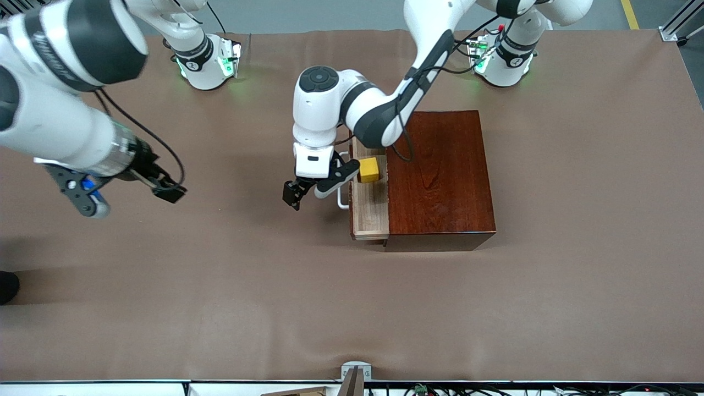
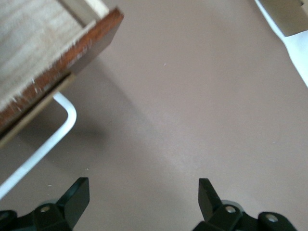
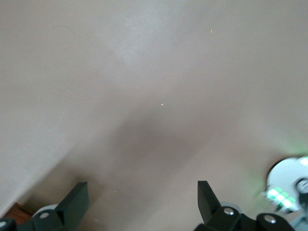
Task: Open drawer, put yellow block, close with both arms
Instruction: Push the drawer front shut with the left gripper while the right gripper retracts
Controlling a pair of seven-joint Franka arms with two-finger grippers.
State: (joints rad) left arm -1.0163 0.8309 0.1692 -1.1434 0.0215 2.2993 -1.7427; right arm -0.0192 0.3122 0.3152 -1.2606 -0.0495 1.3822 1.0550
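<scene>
The reddish-brown wooden box (image 1: 440, 176) stands toward the left arm's end of the table. Its drawer (image 1: 369, 212) is pulled partly out, with its pale inside showing. The yellow block (image 1: 369, 169) lies in the drawer. My left gripper (image 1: 316, 190) hangs open and empty just in front of the drawer's white handle (image 1: 344, 198). In the left wrist view the left gripper (image 2: 143, 192) is over bare table, with the handle (image 2: 57, 130) and the drawer's front (image 2: 43, 72) to one side. My right gripper (image 1: 169, 192) hangs open and empty over the table toward the right arm's end, well apart from the box; the right wrist view shows this gripper (image 3: 142, 197) above bare cloth.
A brown cloth (image 1: 220, 286) covers the whole table. The two green-lit arm bases (image 1: 209, 63) (image 1: 503, 60) stand along the edge farthest from the front camera. A metal clamp (image 1: 355, 374) sits at the nearest edge.
</scene>
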